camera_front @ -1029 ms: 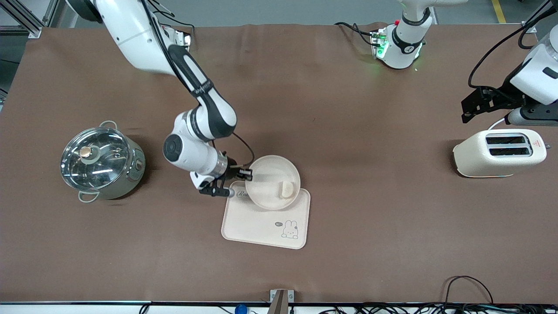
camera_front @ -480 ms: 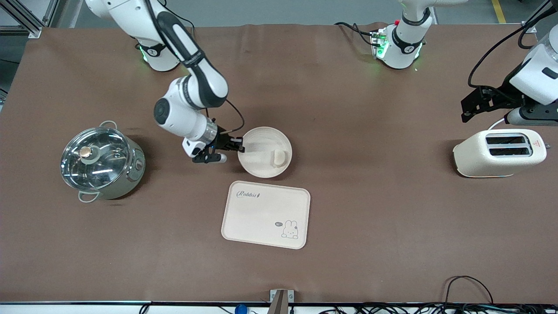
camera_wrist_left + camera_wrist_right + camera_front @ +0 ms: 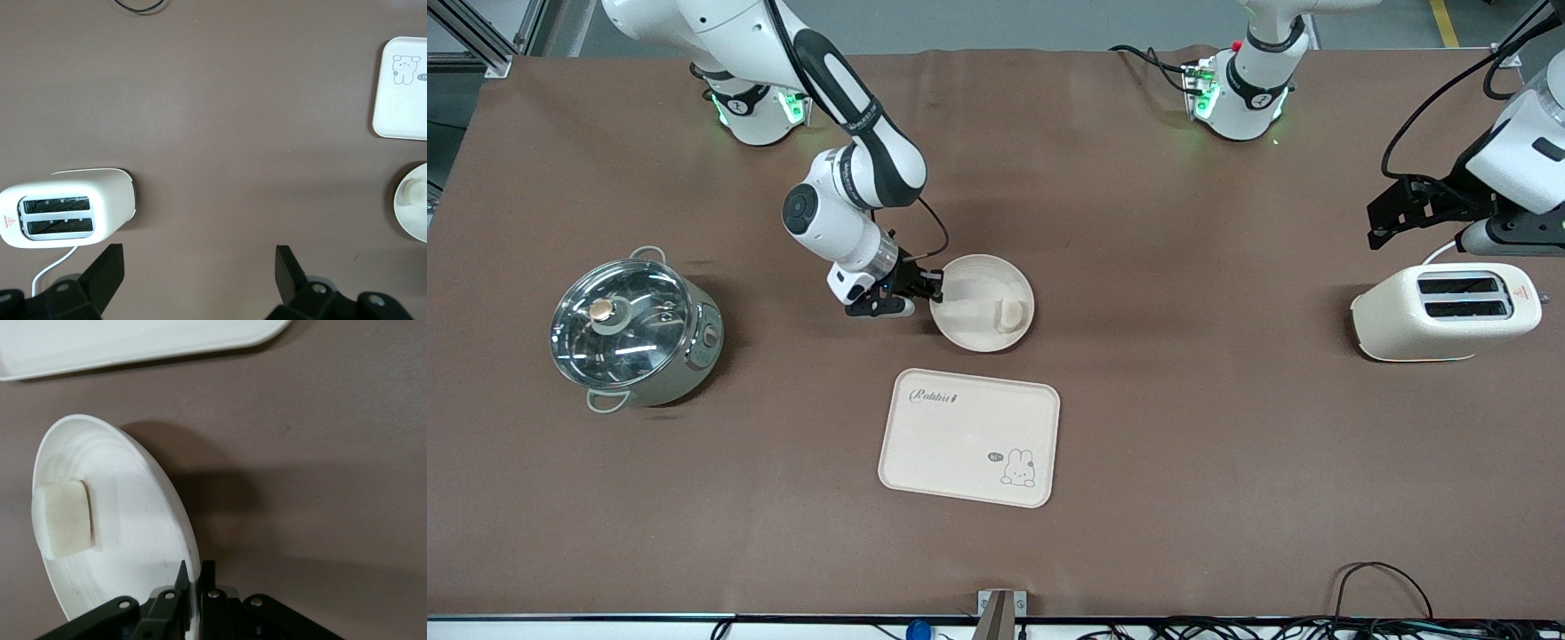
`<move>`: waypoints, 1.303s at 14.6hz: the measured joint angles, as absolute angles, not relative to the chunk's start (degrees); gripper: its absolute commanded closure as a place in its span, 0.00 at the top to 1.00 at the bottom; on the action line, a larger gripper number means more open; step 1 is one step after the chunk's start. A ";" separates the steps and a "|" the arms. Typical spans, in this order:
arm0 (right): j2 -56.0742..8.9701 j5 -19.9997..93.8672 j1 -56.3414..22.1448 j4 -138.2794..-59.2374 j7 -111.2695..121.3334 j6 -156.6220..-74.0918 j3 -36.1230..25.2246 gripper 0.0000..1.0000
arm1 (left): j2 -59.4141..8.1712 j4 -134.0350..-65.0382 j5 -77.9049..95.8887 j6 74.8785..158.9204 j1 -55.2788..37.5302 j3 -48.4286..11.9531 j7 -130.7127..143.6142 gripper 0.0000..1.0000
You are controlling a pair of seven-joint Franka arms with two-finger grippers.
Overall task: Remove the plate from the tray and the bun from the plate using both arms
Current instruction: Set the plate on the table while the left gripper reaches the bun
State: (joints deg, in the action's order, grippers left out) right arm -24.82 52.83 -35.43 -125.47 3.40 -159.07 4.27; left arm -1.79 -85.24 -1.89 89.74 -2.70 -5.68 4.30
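The round cream plate [image 3: 971, 313] is held a little above the brown table, over a spot farther from the front camera than the tray. The small pale bun [image 3: 1009, 314] lies in it. My right gripper [image 3: 934, 286] is shut on the plate's rim at the side toward the right arm's end. The right wrist view shows the rim pinched in my right gripper [image 3: 197, 577], the plate [image 3: 133, 540] tilted, and the bun [image 3: 63, 519] against its raised edge. My left gripper [image 3: 1392, 222] is open and empty above the toaster, where its arm waits; it also shows in the left wrist view [image 3: 198, 267].
The rectangular cream tray [image 3: 951, 444] with a rabbit drawing lies nearer the front camera than the plate. A steel pot with a glass lid [image 3: 636, 333] stands toward the right arm's end. A cream toaster [image 3: 1445, 311] stands toward the left arm's end.
My right gripper carried the plate with the bun off the tray's corner toward the robots' bases, then a little toward the left arm's end. The left arm has not moved.
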 measured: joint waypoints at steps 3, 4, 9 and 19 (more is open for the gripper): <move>-25.01 53.78 -35.40 -125.19 3.39 -159.10 4.23 0.65 | -1.79 -85.25 -1.89 88.32 -2.69 -5.68 4.30 1.00; -25.00 54.23 -35.34 -124.93 3.39 -159.12 4.17 0.80 | -1.79 -85.29 -1.89 87.38 -2.69 -5.68 4.32 1.00; -24.89 55.28 -33.76 -123.81 3.35 -158.54 3.95 1.00 | -2.65 -87.39 3.55 85.81 -3.87 -6.67 9.42 1.00; -12.09 55.52 -19.58 -124.34 2.66 -140.14 2.84 1.00 | -30.18 -88.66 -0.42 124.96 -27.49 -12.09 42.93 1.00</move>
State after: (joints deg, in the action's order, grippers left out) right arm -12.09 55.52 -19.58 -124.34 2.66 -140.14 2.84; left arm -30.18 -88.66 -0.42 124.96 -27.49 -12.09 42.93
